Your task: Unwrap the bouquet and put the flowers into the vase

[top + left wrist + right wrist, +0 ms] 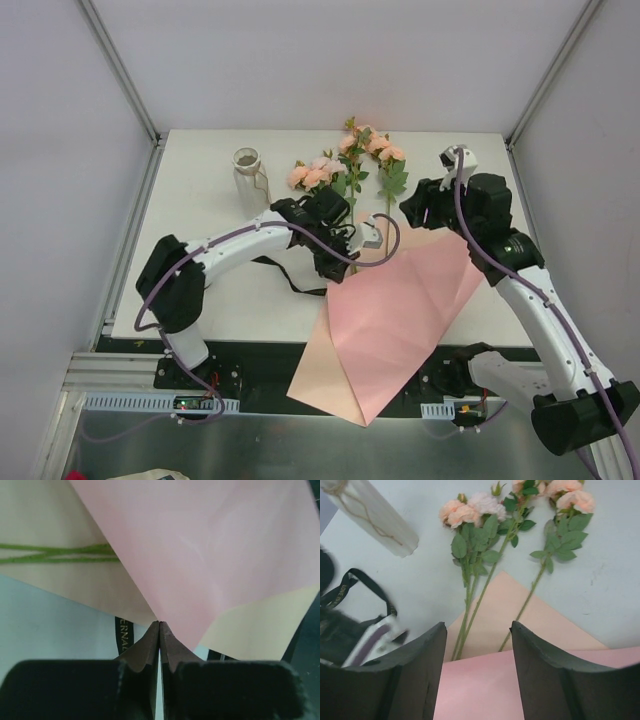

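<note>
The bouquet is undone. The flowers (345, 165), peach and pale pink roses on long green stems, lie at the table's back middle, their stems (60, 553) running under the pink wrapping paper (395, 310). The roses (470, 515) also show in the right wrist view. My left gripper (345, 262) is shut, its fingertips (155, 630) pinching a corner of the paper (210, 555). My right gripper (420, 205) hovers open above the stems and the paper's far edge (485, 690), holding nothing. The whitish vase (247, 170) stands upright left of the blooms, and shows in the right wrist view too (375, 517).
The black ribbon (290, 275) lies loose on the table under my left arm, seen also by the left wrist (122, 632) and right wrist (350, 580) cameras. The paper overhangs the table's front edge (200, 343). White walls enclose the table on three sides.
</note>
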